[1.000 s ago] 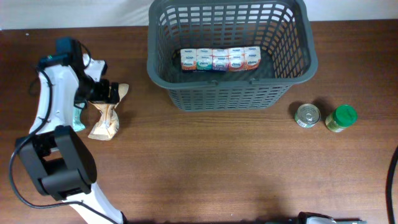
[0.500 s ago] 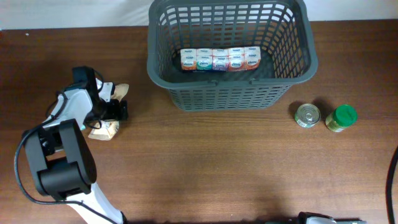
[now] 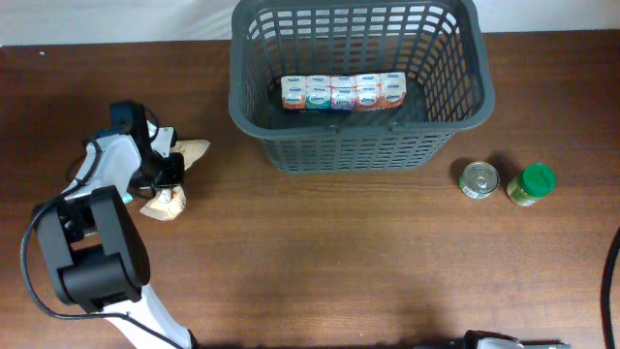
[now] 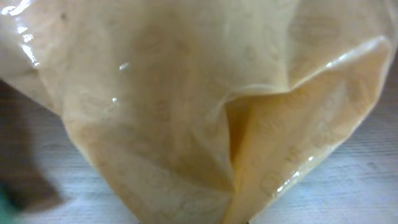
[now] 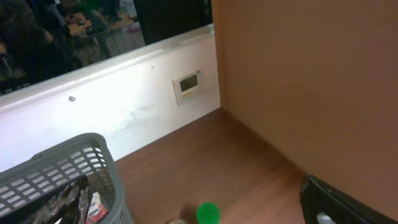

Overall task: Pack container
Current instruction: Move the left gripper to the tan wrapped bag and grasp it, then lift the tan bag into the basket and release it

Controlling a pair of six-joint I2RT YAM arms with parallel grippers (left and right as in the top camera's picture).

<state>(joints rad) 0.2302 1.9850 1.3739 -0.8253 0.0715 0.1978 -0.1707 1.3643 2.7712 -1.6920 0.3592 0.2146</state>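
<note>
Left gripper sits on the tan pouch — presumably for transfer to the container. Its closure cannot be told; right gripper likewise

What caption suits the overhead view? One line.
Left pincer at a tan pouch, left of the grey basket holding a row of cartons.

The container is dark grey, lattice-slotted. The pouch is glossy tan; the jar has a green lid.

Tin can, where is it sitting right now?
In the overhead view the tin can stands at the right of the table, just left of the green-lidded jar, below and right of the basket.
</note>
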